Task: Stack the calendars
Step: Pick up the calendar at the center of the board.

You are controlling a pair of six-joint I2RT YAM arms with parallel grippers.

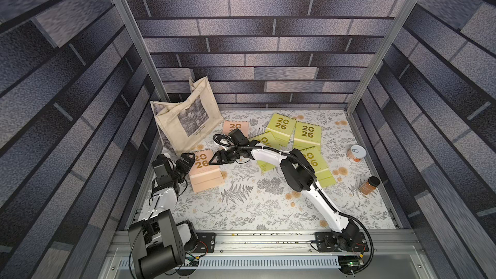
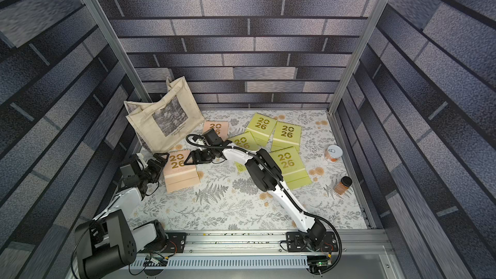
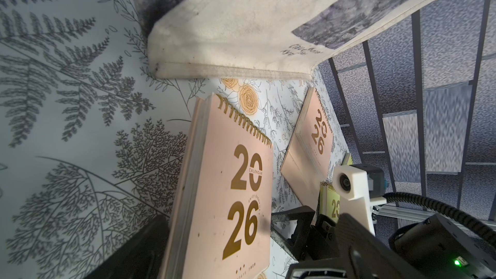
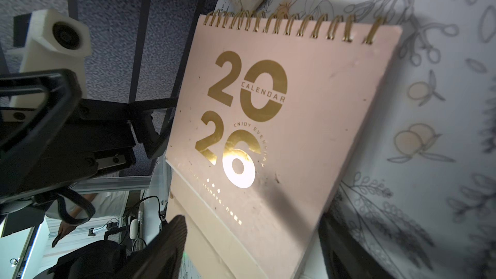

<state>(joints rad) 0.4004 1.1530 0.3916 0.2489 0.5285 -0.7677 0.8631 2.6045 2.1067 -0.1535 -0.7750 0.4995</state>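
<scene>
A peach-pink calendar (image 1: 204, 175) (image 2: 178, 171) lies flat at the left of the table, its gold "2026" cover up. My left gripper (image 1: 188, 161) (image 3: 225, 264) stands wide open at its left edge. My right gripper (image 1: 214, 159) (image 4: 255, 237) hangs open at its right edge, and the calendar (image 4: 281, 130) shows between the fingers with no grip on it. A second peach calendar (image 1: 233, 126) (image 3: 316, 132) lies farther back, partly hidden by the right wrist. Several lime-green calendars (image 1: 307, 134) (image 2: 285, 132) lie overlapping at the back right, one under the right forearm.
A cream tote bag (image 1: 185, 119) (image 3: 241, 22) stands at the back left, close behind the near peach calendar. A white-lidded can (image 1: 356, 152) and a brown spice jar (image 1: 369, 185) stand near the right edge. The enclosure walls close in on three sides.
</scene>
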